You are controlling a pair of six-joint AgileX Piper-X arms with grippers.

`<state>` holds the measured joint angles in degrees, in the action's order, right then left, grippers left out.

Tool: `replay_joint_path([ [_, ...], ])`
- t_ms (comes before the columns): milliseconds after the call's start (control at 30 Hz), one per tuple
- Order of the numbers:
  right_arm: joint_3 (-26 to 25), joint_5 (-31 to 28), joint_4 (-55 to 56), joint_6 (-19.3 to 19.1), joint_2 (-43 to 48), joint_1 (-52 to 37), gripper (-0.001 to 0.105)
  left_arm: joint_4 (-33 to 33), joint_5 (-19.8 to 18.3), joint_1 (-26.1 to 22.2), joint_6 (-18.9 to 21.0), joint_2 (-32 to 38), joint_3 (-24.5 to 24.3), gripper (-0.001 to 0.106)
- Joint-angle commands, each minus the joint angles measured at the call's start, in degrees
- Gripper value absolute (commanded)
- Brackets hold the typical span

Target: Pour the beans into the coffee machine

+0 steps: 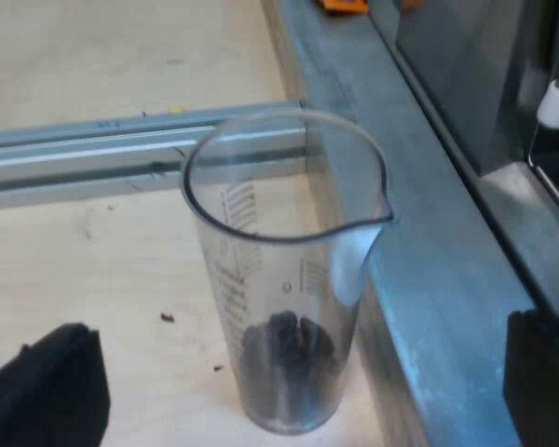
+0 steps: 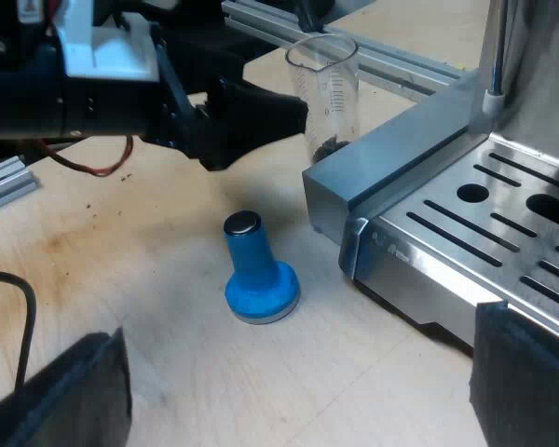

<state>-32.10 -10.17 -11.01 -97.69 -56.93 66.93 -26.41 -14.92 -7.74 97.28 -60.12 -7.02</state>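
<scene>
Finds the measuring glass [image 1: 284, 279] upright on the wooden table [image 1: 93, 279], just beside the grey metal edge of the espresso machine [image 1: 429, 242], its spout turned toward that edge. Notes a small heap of dark beans [image 1: 289, 349] at the bottom of the glass. Records the left gripper [image 1: 303, 331] spread wide and gripping nothing, with one black finger over the table and the other over the machine's edge, the glass between them and clear of both. Sees open table on the side of the glass away from the machine, and very little room between the glass wall and the metal edge. Marks an aluminium rail [image 1: 93, 149] lying across the table beyond the glass, and a few dark crumbs [image 1: 168, 317] on the wood near its base.

Finds the right gripper [image 2: 298, 326] spread wide and empty, hovering over bare table near the blue tamper [image 2: 259, 275]. Records the tamper standing on its base, apart from the machine's near corner and well apart from the glass. Notes the slotted drip tray [image 2: 503, 214] close to one right finger, and the steam wand [image 2: 494, 56] hanging near the tray's far end.
</scene>
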Motion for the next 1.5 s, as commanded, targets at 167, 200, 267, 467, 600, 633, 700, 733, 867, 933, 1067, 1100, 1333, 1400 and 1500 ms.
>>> replay_joint_path([
  [167,-0.1,-0.3,-0.8,0.2,0.1,0.1,0.075,-10.4,-0.4,0.0,0.6,-8.4,-0.2,0.087],
  [200,-0.1,-0.3,-0.8,0.2,0.1,0.1,0.075,-11.3,-0.4,0.0,0.9,-9.5,-0.5,0.087],
  [267,-0.1,-0.3,-0.8,0.2,0.1,0.1,0.075,-11.5,-0.4,0.0,0.9,-10.4,-1.3,0.087],
  [467,-0.1,-0.3,-0.8,0.2,0.1,0.1,0.075,-11.3,-0.4,0.0,0.9,-13.0,-3.9,0.087],
  [600,-0.1,-0.3,-0.8,0.2,0.1,0.1,0.075,-11.3,-0.4,0.0,0.8,-14.2,-5.0,0.087],
  [633,-0.1,-0.3,-0.8,0.2,0.1,0.1,0.075,-11.3,-0.4,0.0,0.6,-14.5,-5.3,0.087],
  [700,-0.1,-0.3,-0.8,0.2,0.1,0.1,0.075,-11.2,-0.4,0.0,0.6,-16.1,-6.9,0.087],
  [733,-0.1,-0.3,-0.8,0.2,0.1,0.1,0.075,-11.2,-0.4,0.0,0.6,-16.5,-7.4,0.087],
  [867,-0.1,-0.3,-0.8,0.2,0.1,0.1,0.075,-11.2,-0.4,0.0,0.6,-17.6,-8.4,0.087],
  [933,-0.1,-0.3,-0.8,0.2,0.1,0.1,0.075,-11.2,-0.4,0.0,0.6,-18.0,-8.9,0.087],
  [1067,-0.1,-0.3,-0.8,0.2,0.1,0.1,0.075,-11.2,-0.4,0.0,0.6,-18.0,-9.0,0.079],
  [1100,-0.1,-0.3,-0.8,0.2,0.1,0.1,0.075,-11.2,-0.4,0.0,0.6,-18.0,-9.0,0.075],
  [1333,-0.1,-0.3,-0.8,0.2,0.1,0.1,0.075,-11.2,-0.7,0.0,0.6,-17.8,-9.0,0.022],
  [1400,-0.1,-0.3,-0.8,0.2,0.1,0.1,0.075,-11.2,-2.7,0.0,0.6,-16.9,-9.0,0.012],
  [1500,-0.1,-0.3,-0.8,0.2,0.1,0.1,0.075,-11.2,-6.3,0.0,1.3,-14.1,-9.0,0.001],
])
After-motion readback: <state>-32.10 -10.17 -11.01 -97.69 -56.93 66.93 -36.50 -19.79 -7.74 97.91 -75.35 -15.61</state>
